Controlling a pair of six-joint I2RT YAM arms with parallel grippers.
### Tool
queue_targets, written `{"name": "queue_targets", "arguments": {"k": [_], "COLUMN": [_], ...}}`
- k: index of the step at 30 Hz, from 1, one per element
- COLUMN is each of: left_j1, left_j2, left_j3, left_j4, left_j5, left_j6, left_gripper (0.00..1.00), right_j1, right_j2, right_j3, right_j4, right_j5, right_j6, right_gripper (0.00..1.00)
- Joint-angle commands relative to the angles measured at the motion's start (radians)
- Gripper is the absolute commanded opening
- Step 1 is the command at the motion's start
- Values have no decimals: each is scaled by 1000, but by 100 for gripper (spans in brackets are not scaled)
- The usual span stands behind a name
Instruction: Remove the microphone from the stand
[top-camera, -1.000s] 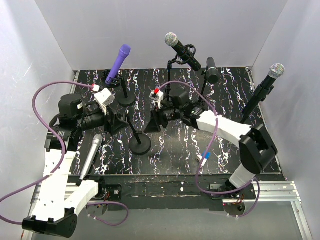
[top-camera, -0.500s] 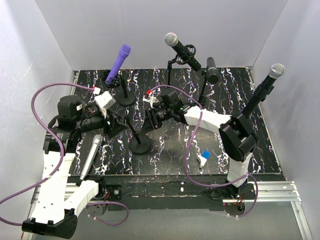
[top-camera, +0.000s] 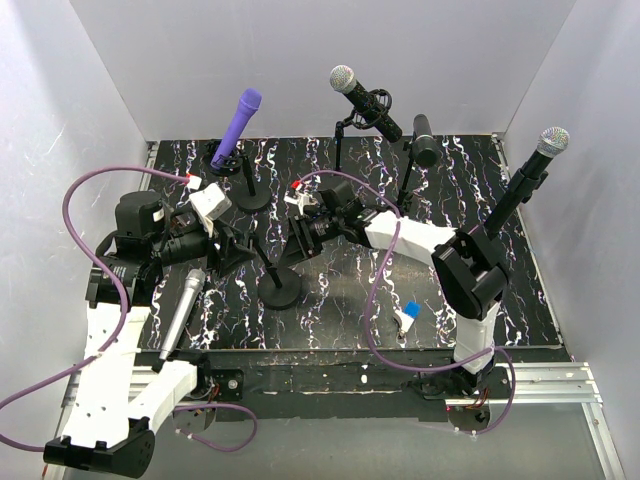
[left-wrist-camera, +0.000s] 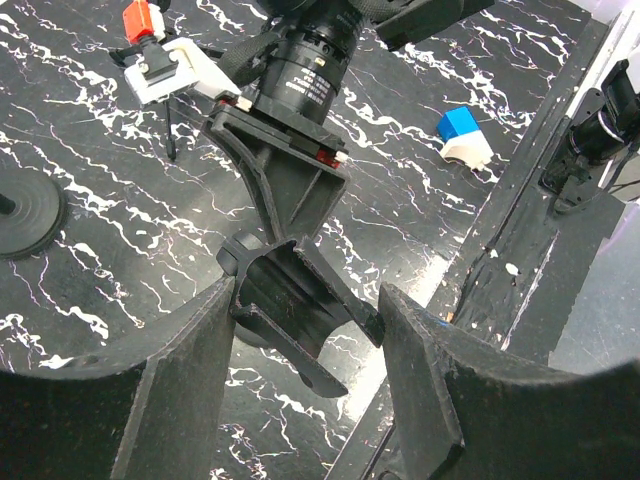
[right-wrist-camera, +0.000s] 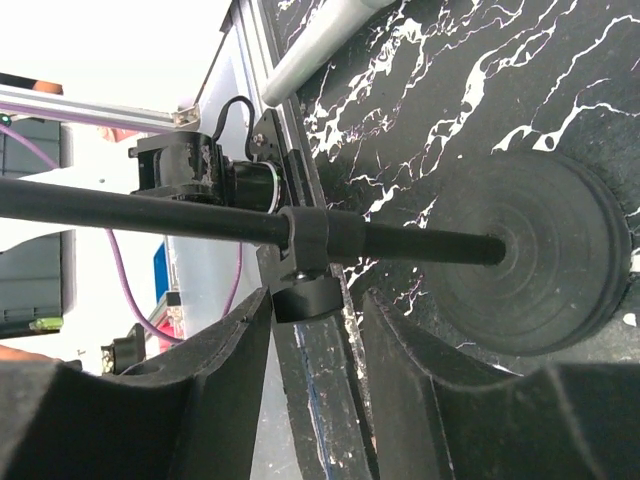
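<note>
The middle stand has a round base (top-camera: 280, 290) and a tilted rod (right-wrist-camera: 150, 210). Its clip (left-wrist-camera: 290, 310) is empty and spans my left gripper (left-wrist-camera: 308, 300), which is shut on it, touching both fingers. From the other side, my right gripper (top-camera: 298, 240) reaches the rod. In the right wrist view the right gripper (right-wrist-camera: 316, 300) has closed in on the rod's collar knob (right-wrist-camera: 308, 300), above the base (right-wrist-camera: 540, 260). A silver microphone (top-camera: 180, 315) lies flat on the table at the front left, apart from both grippers.
A purple microphone (top-camera: 238, 125) sits in a stand at the back left. Two silver-headed microphones (top-camera: 362, 98) (top-camera: 535, 165) and a black one (top-camera: 424, 140) stand at the back and right. A small blue-and-white piece (top-camera: 408, 313) lies front right. White walls enclose the table.
My right gripper has swung left to the middle stand's rod and its jaws have narrowed. The left gripper and the clip have stayed put.
</note>
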Motion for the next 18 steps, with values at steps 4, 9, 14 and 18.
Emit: {"name": "queue_targets", "arguments": {"k": [4, 9, 14, 18], "left_j1": [3, 3, 3, 3], "left_j2": [7, 8, 11, 14], "left_j3": [15, 17, 17, 8], "left_j4": [-43, -42, -37, -25], "left_j5": [5, -3, -15, -14], "left_j6": [6, 4, -20, -68], "left_gripper": [21, 20, 20, 20], "right_j1": [1, -1, 21, 74], "right_j2": [36, 10, -89, -216], "right_j3": [71, 56, 27, -117], "right_j4": [53, 52, -22, 175], "right_j5": [-11, 25, 215, 391], "right_j6": [10, -82, -459, -781], "right_gripper": [41, 5, 1, 1]}}
